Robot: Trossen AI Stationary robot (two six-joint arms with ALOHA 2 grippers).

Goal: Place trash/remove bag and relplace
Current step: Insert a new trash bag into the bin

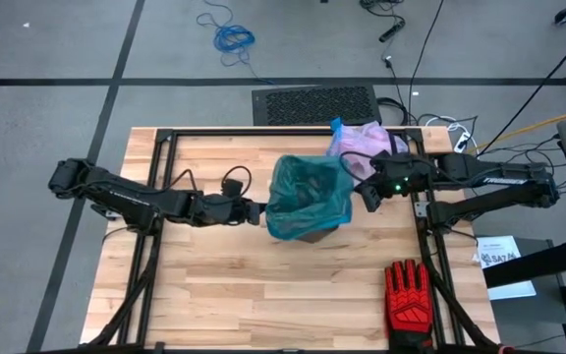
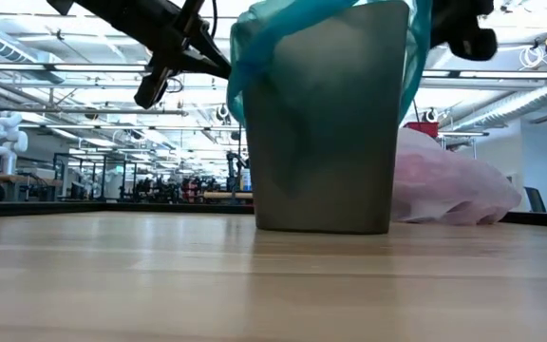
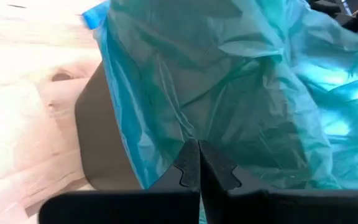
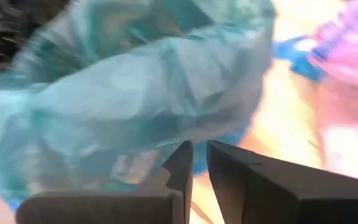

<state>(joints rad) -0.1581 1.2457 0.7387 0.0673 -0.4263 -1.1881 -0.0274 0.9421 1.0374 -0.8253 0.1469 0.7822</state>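
Observation:
A grey bin (image 2: 321,180) stands mid-table on its base, with a translucent teal-green bag (image 1: 308,192) draped over its rim. The pinkish-lavender bag (image 1: 364,141) with its blue drawstring lies slumped on the table behind the bin, toward the far right. No trash wads show. My left gripper (image 1: 259,211) is shut at the teal bag's left side. My right gripper (image 1: 368,193) stands just off the bag's right side, its fingers a narrow gap apart (image 4: 199,152). I cannot tell whether it touches the film. My left gripper pinches the teal-green bag's film (image 3: 190,134) on the bin's left side between its two shut fingertips. It comes in level from the table's left. Creases in the film run toward the tips. The bag stays draped over the bin.
A red-and-black work glove (image 1: 408,295) lies near the table's near right corner. Black frame rails (image 1: 165,147) run along the left, far and right sides of the tabletop. Bare wood (image 1: 263,285) lies between the bin and the near edge.

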